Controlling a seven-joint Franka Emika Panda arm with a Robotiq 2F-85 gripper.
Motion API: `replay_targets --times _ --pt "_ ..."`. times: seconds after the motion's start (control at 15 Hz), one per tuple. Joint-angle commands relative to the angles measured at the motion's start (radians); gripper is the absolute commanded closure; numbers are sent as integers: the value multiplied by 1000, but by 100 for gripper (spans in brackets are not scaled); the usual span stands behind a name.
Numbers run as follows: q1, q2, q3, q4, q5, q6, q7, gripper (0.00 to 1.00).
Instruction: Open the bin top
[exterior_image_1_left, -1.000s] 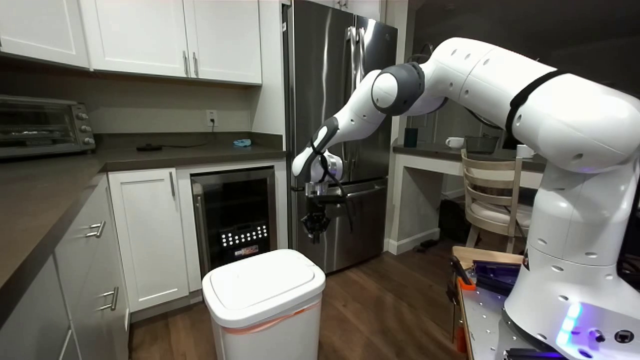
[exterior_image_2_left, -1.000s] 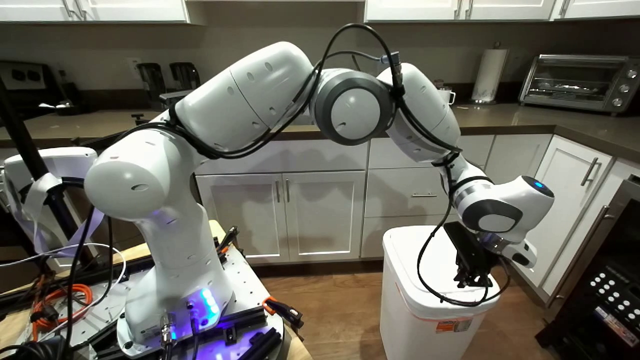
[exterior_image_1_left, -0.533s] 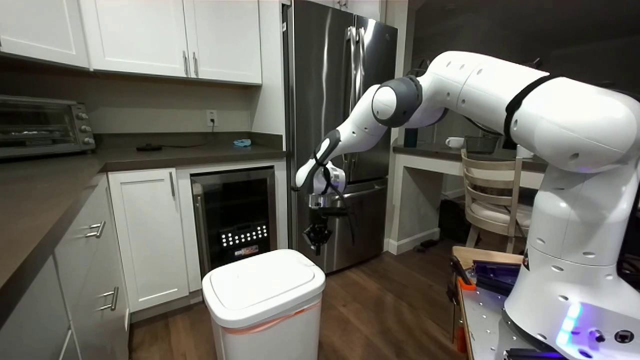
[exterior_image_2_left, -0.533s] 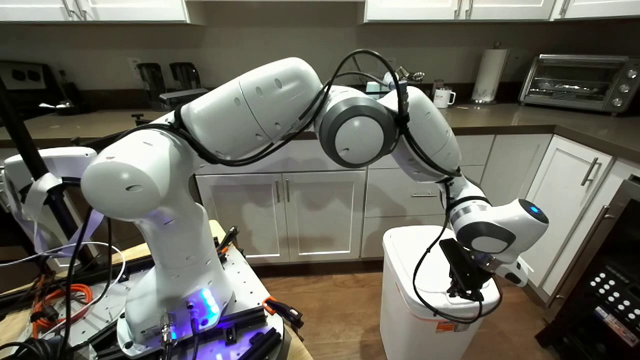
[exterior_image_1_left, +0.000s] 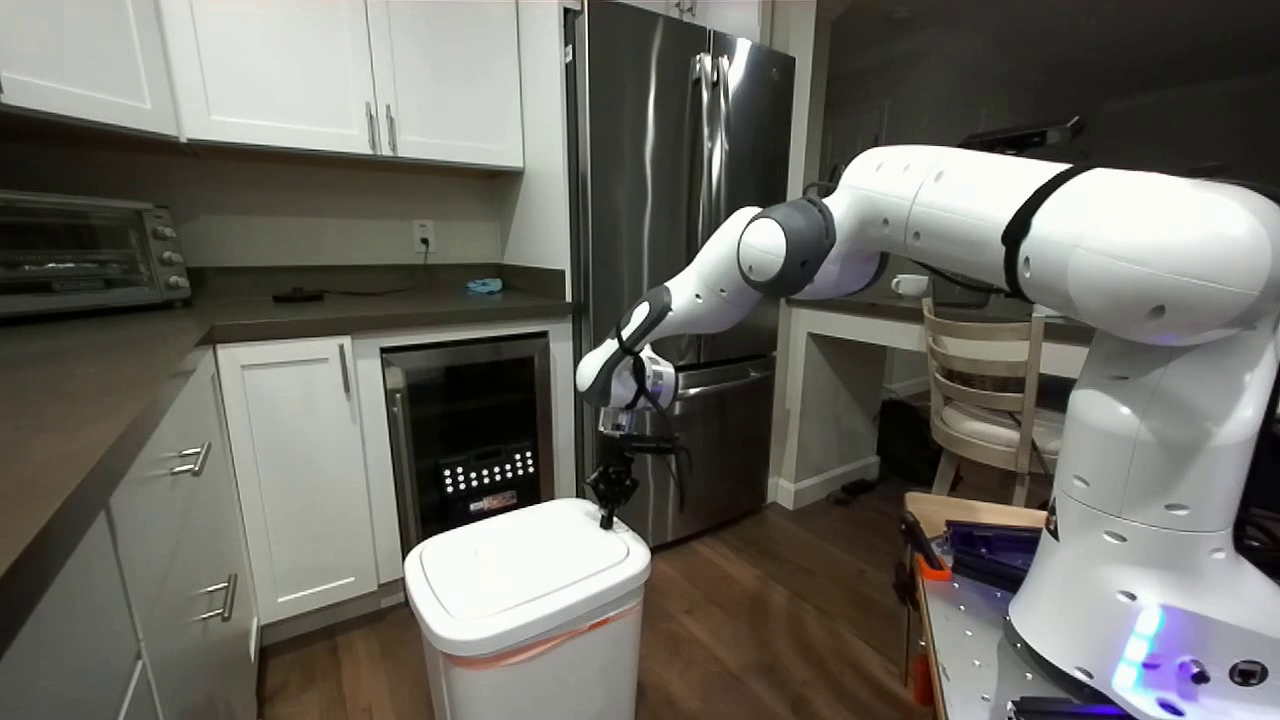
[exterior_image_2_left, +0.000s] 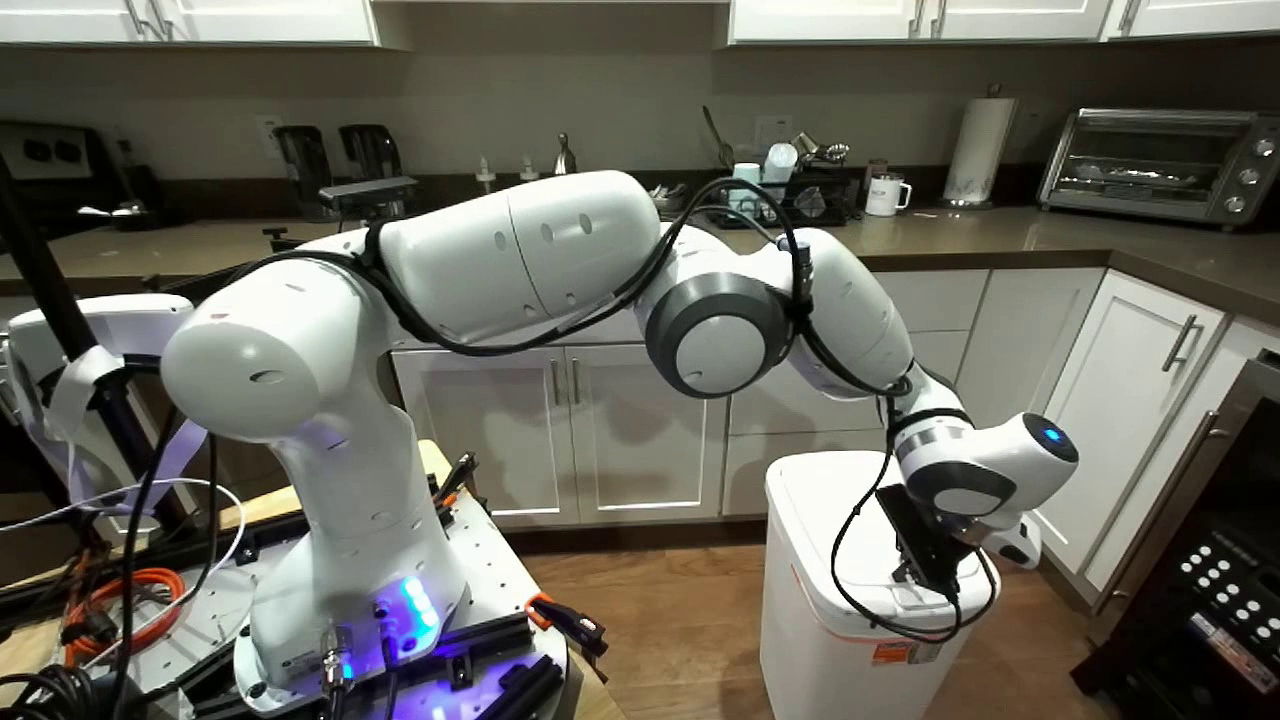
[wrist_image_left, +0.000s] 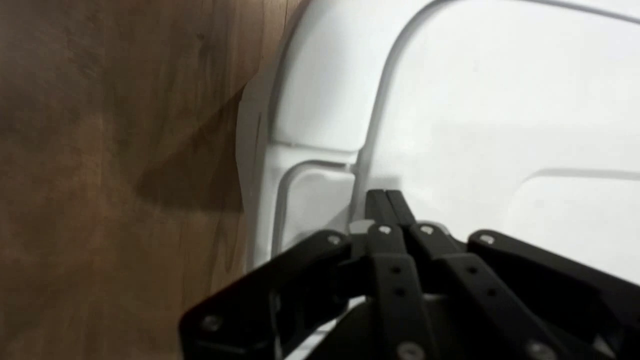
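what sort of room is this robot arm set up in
It looks like a kitchen, probably in a home: there is a steel fridge, and a toaster oven and a roll of paper towels stand on the counter.

White panelled upper cabinets (exterior_image_1_left: 270, 75) sit above a plain beige-grey wall (exterior_image_1_left: 320, 215), with white lower cabinets (exterior_image_2_left: 650, 430) and metal bar handles (exterior_image_2_left: 575, 382) beneath a dark countertop (exterior_image_1_left: 380, 302). An appliance (exterior_image_1_left: 470, 400) with a dark glass door is built in below; a stainless-steel refrigerator (exterior_image_1_left: 650, 230) stands just beside it, across a narrow white panel (exterior_image_1_left: 562, 410). The floor (exterior_image_1_left: 760, 610) is brown wood. A pale slat-backed chair (exterior_image_1_left: 985, 425) stands at a side counter (exterior_image_1_left: 865, 328). The upper cabinets are brightly lit; the background (exterior_image_1_left: 900, 70) beyond the chair is dark.
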Motion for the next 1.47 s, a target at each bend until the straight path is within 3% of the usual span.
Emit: replay_targets --times 0.0,0.6,0.8,1.4 --pt "-8 93 13 150 2 -13 -47 98" --pt "-1 192 -17 357 -27 -56 -3 92" --pt "4 160 -37 318 -34 -46 14 99" --pt "-1 160 -91 286 -46 -57 97 98"
